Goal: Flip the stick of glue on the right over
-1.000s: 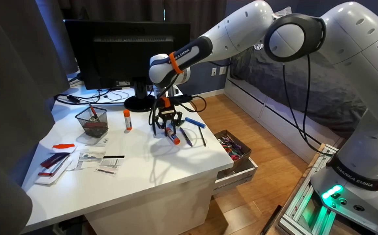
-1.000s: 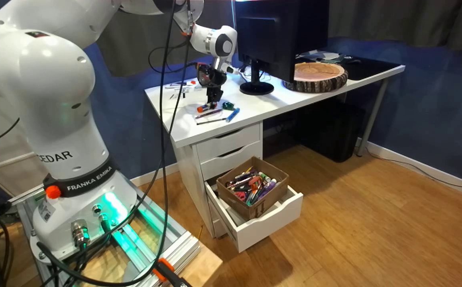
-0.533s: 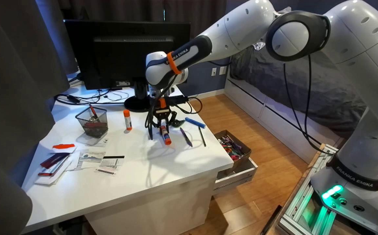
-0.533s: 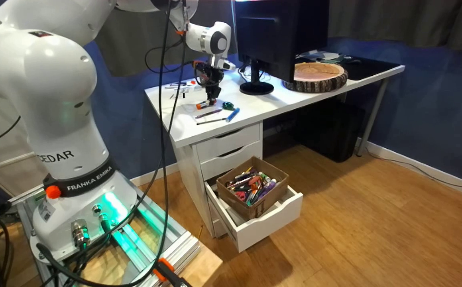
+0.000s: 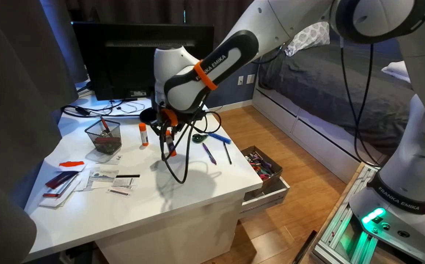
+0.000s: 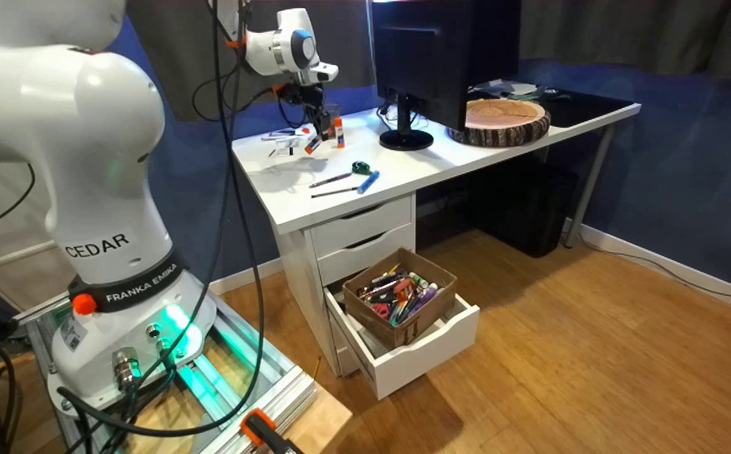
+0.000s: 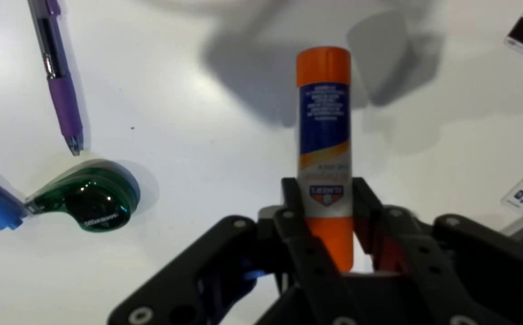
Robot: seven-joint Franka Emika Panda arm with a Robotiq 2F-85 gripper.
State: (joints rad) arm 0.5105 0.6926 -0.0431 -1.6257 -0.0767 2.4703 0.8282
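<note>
Since the earlier frames, the Robotiq gripper (image 7: 326, 190) and the Elmer's glue stick (image 7: 324, 131) have moved away from the purple pen (image 5: 209, 154) and closer to the standing glue stick (image 5: 143, 135). The held stick now slants over the white desk (image 5: 87, 220), one orange end low; whether that end touches the surface cannot be told.

This looks like the turning step, only partly done. To do it well, the wrist should rotate slowly until the stick is vertical, then lower until the bottom orange end sits flat before anything is let go. A round stick freed while leaning would likely topple and roll. The path should also stay clear of the standing glue stick, near enough to be knocked, and of the mesh pencil cup (image 5: 91, 135) beyond it.

As for the fingers (image 7: 292, 194), they are drawn in to the stick's width, one against each side of its white body, close to the orange end nearest the gripper. Most of the length sticks out past them, so it could pivot between them if the low end catches; a gentle, straight descent would probably suit it best.
</note>
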